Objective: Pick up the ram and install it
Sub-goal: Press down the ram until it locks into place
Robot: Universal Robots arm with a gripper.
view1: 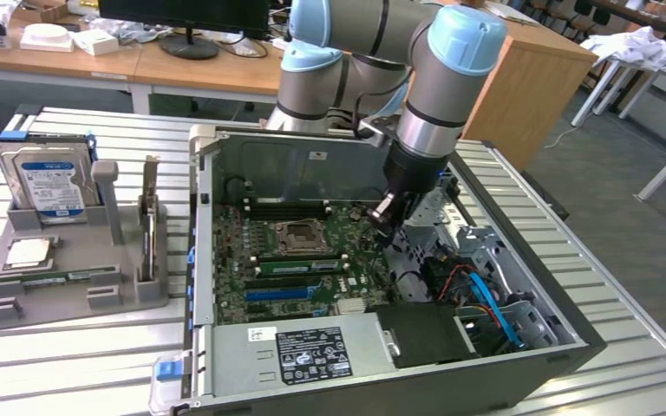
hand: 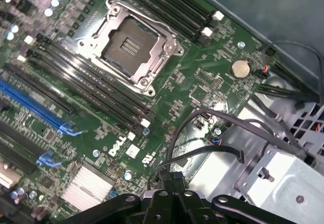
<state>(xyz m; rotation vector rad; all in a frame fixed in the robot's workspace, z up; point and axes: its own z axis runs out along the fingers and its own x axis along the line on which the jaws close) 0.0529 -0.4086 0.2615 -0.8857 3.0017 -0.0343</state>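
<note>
On the exterior view's left of the open computer case, the ram stands on edge in the grey holder, well apart from the gripper, which hangs shut and empty over the motherboard. Dropping lower risks snagging the black cables. The case sits on a slatted metal table in an office.

Thin green ram, standing on edge (chips hard to make out) on the grey holder, exterior view's left
</note>
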